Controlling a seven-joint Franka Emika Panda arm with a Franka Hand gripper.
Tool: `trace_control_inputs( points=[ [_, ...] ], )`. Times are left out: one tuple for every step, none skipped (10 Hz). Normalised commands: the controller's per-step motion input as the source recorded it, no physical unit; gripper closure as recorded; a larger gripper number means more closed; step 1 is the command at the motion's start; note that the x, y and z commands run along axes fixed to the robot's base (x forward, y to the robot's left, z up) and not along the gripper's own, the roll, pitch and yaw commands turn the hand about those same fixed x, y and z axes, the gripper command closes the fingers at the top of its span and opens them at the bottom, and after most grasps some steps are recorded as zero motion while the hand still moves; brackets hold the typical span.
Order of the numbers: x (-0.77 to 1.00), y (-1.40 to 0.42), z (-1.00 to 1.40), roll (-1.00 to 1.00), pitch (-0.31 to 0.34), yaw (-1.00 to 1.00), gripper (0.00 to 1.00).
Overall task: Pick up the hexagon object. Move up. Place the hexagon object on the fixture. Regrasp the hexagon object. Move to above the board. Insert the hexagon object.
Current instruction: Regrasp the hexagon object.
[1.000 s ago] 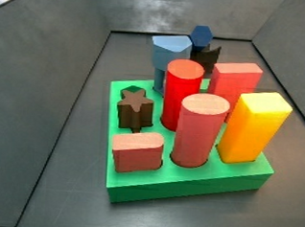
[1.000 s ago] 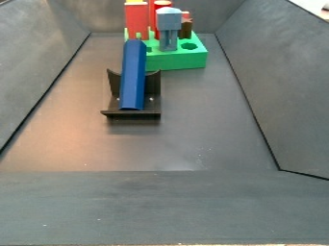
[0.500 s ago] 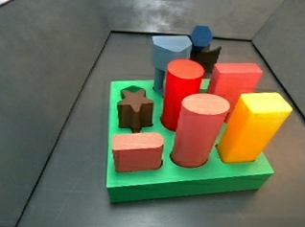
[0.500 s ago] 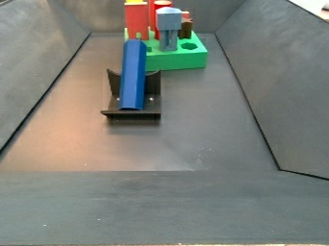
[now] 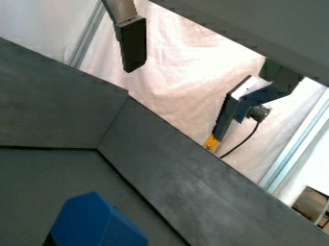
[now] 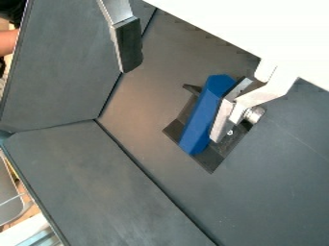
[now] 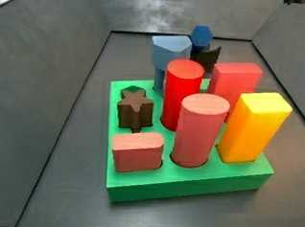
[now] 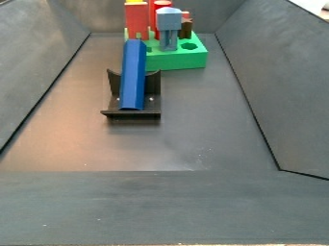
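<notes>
The hexagon object (image 8: pixel 134 69), a slim dark blue bar, lies slanted on the black fixture (image 8: pixel 131 110) in the middle of the grey floor, in front of the green board (image 8: pixel 190 56). From the far side its upper end (image 7: pixel 202 36) shows behind the board (image 7: pixel 177 189), beside the fixture (image 7: pixel 211 57). My gripper (image 6: pixel 178 96) hangs high above, open, with nothing between its fingers (image 6: pixel 127 43). The bar (image 6: pixel 203 120) on the fixture (image 6: pixel 193 92) shows far below, close to one finger. In a wrist view the gripper (image 5: pixel 180 91) is against a white backdrop, with the bar's end (image 5: pixel 92 223) low in view.
Red pegs (image 7: pixel 183 88), a salmon peg (image 7: pixel 138 153), a yellow peg (image 7: pixel 254 126) and a brown star peg (image 7: pixel 136 107) stand in the board. A pale blue-grey block (image 7: pixel 169 51) stands behind them. Sloping grey walls (image 8: pixel 38 106) enclose the floor.
A small dark part has come into the top edge of a side view. The bar, the fixture and the board have not moved.
</notes>
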Motion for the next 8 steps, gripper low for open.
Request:
trace_control_inputs(
  points=[
    [0.03, 0.04, -1.00, 0.16, 0.007, 0.28, 0.00],
    [0.05, 0.04, -1.00, 0.15, -0.043, 0.24, 0.00],
    [0.06, 0.04, -1.00, 0.13, -0.090, 0.20, 0.00],
    [0.07, 0.04, -1.00, 0.10, -0.136, 0.15, 0.00],
    [0.08, 0.03, -1.00, 0.09, -0.152, 0.10, 0.00],
    [0.09, 0.03, -1.00, 0.09, -0.155, 0.04, 0.00],
    [0.10, 0.02, -1.00, 0.08, -0.147, 0.01, 0.00],
    [0.11, 0.02, -1.00, 0.07, -0.121, -0.03, 0.00]
  ],
)
